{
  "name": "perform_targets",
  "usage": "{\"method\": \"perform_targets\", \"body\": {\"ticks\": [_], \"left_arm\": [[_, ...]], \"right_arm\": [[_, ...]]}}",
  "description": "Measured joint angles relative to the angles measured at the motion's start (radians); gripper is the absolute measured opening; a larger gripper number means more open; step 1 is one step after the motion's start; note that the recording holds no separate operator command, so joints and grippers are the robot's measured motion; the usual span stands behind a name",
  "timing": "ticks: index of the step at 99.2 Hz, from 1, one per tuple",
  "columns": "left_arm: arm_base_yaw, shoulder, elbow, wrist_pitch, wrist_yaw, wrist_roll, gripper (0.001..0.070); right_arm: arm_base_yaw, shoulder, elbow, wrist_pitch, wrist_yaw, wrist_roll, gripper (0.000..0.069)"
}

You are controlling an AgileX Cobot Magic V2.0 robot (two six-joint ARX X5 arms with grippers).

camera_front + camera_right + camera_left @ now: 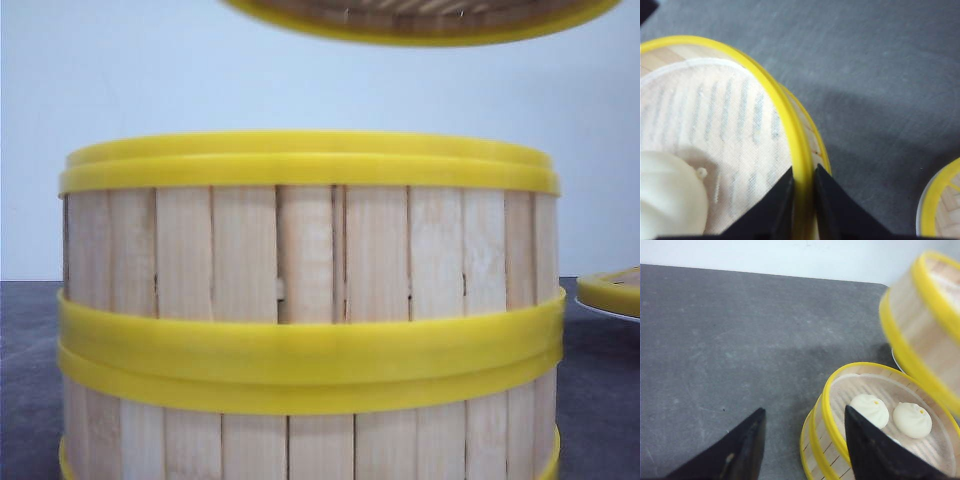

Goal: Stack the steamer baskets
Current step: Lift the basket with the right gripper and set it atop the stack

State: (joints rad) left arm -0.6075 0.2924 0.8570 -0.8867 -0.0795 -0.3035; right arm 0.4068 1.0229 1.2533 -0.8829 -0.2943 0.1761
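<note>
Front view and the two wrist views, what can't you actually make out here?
- Front view: the stacked baskets fill the frame, hiding both hands; the lifted basket is cut off by the top edge.
- Left wrist view: the lifted basket is motion-blurred; its contents are unseen.
- Right wrist view: the right hand pinches a rim; the bun is cropped.

left gripper (pixel 805 445): jaws spread wide, nothing between them, black fingers (pixel 740 450) hanging above the table beside the stack of baskets (pixel 875 420) | right gripper (pixel 804 200): jaws nearly together, pinching the yellow rim of a raised basket (pixel 715 140), one finger inside, one outside
</note>
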Motion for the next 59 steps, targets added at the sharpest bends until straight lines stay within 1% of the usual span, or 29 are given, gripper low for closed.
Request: {"method": "perform_targets", "body": {"ticks": [9, 22, 46, 59], "left_arm": [[0.0, 0.0, 0.0, 0.0, 0.0, 0.0, 0.0296], [0.0, 0.0, 0.0, 0.0, 0.0, 0.0, 0.0296], [0.0, 0.0, 0.0, 0.0, 0.0, 0.0, 0.0296], [0.0, 0.0, 0.0, 0.0, 0.0, 0.0, 0.0296]], "right_arm": [[0.041, 0.0, -0.002, 0.004, 0.015, -0.008, 0.0041], [0.094, 0.0, -0.027, 0.017, 0.063, -0.014, 0.0041], [0.146, 0.016, -0.117, 0.084, 0.078, -0.017, 0.0041], [0.163, 0.026, -0.132, 0.119, 0.08, -0.015, 0.0041]]}}
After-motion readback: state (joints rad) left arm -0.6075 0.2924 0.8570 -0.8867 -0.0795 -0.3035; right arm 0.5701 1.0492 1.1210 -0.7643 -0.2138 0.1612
